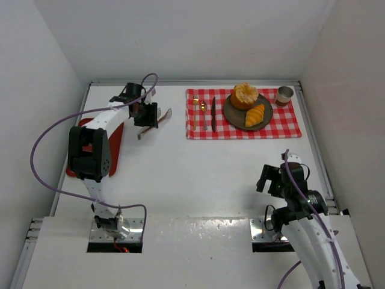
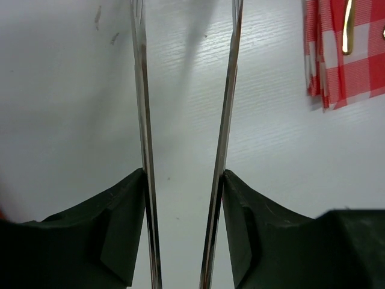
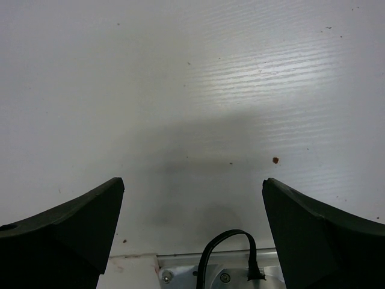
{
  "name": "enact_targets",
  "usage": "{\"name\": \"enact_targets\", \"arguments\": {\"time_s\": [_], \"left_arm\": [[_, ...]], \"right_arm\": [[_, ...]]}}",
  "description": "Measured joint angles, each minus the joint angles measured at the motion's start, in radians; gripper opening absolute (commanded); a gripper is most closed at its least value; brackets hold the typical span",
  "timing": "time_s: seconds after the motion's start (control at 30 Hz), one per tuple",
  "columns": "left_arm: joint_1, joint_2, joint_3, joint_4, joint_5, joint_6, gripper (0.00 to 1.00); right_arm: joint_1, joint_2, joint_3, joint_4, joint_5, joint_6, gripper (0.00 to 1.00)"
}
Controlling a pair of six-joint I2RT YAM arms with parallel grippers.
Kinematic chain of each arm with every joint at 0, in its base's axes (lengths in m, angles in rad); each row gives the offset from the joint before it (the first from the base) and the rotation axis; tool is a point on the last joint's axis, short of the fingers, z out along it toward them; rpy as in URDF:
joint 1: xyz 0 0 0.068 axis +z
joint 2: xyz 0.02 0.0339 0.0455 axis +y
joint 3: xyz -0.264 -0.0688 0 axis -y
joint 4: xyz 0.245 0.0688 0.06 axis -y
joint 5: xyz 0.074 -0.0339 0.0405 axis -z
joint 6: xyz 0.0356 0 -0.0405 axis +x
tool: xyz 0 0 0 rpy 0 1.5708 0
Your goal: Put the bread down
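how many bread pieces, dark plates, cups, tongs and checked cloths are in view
bread pieces: 2, a bun and a croissant
dark plate: 1
cup: 1
tongs: 1
checked cloth: 1
total: 6

The top view looks down from high at the near side over the whole surface [image 1: 198, 174]. Wrist views peer down close past the left tool [image 2: 183, 192] and right tool [image 3: 192, 198]. The left shares the checked cloth [image 2: 361, 72], seemingly its left edge.
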State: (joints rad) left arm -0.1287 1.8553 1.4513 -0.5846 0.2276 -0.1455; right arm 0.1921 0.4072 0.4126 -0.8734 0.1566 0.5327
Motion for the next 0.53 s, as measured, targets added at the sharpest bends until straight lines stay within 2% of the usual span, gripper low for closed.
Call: {"name": "enact_targets", "arguments": {"time_s": [0.2, 0.53], "left_arm": [[0.0, 0.08, -0.026, 0.031, 0.06, 0.048, 0.7], [0.004, 0.093, -0.042, 0.016, 0.093, 0.116, 0.74]], "right_arm": [[0.0, -0.05, -0.003, -0.026, 0.002, 0.014, 0.97], [0.0, -0.063, -0.003, -0.045, 0.016, 0.022, 0.99]]}}
